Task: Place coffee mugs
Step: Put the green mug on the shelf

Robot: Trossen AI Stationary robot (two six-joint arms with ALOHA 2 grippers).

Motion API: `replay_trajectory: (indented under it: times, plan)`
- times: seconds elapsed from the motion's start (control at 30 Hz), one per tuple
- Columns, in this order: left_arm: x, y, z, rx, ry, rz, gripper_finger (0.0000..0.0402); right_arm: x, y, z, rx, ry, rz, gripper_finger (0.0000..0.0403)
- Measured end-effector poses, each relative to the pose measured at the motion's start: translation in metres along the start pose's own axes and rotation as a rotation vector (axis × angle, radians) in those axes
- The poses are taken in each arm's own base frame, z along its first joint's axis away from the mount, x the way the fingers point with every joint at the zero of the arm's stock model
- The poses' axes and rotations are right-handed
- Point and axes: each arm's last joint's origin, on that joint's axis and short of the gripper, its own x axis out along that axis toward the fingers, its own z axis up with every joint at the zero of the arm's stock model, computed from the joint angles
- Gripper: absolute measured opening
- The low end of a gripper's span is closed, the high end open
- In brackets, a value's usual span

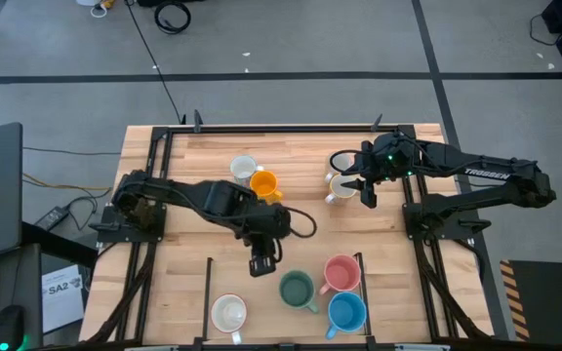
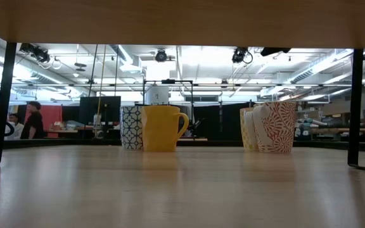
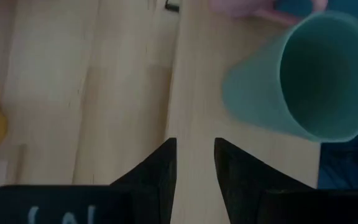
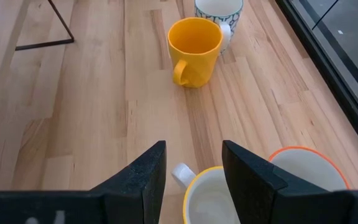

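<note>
Seen from above, four mugs cluster on a raised shelf at six o'clock: white [image 1: 228,313], green [image 1: 297,289], pink [image 1: 341,273], blue [image 1: 346,312]. All look empty. The left hand [image 1: 261,265], fingers narrowly parted and holding nothing, hovers beside the green one. Farther, an orange mug [image 1: 264,183] and white mugs stand near twelve o'clock, where the right hand [image 1: 367,192] hovers part open above a cream mug [image 1: 342,187]. Glazed ceramic: stiff, slippery, breakable; best gripped across the rim.

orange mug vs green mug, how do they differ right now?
Colour: the orange mug is yellow-orange, the green mug teal-green. Place: orange stands at the table's far side touching a white mug; green stands at the near side beside a pink mug. The left gripper hovers next to green, away from orange. Both are upright and ungripped.
</note>
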Motion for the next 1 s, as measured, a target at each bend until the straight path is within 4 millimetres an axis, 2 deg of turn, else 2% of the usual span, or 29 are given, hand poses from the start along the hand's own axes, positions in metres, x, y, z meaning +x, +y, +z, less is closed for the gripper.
replay_trajectory:
  times: [0.23,0.5,1.0]
  plan:
    - [0.017,-0.016,0.000,0.034,-0.008,-0.014,0.0114,0.000,0.000,0.000,0.000,0.002,0.000,0.0162]
    - [0.030,-0.024,0.005,0.048,-0.047,-0.039,0.0114,0.000,0.000,0.000,0.000,0.000,0.000,0.0162]
    - [0.034,-0.030,0.015,0.052,-0.124,-0.102,0.0114,0.000,0.000,0.000,0.000,-0.001,0.000,0.0162]
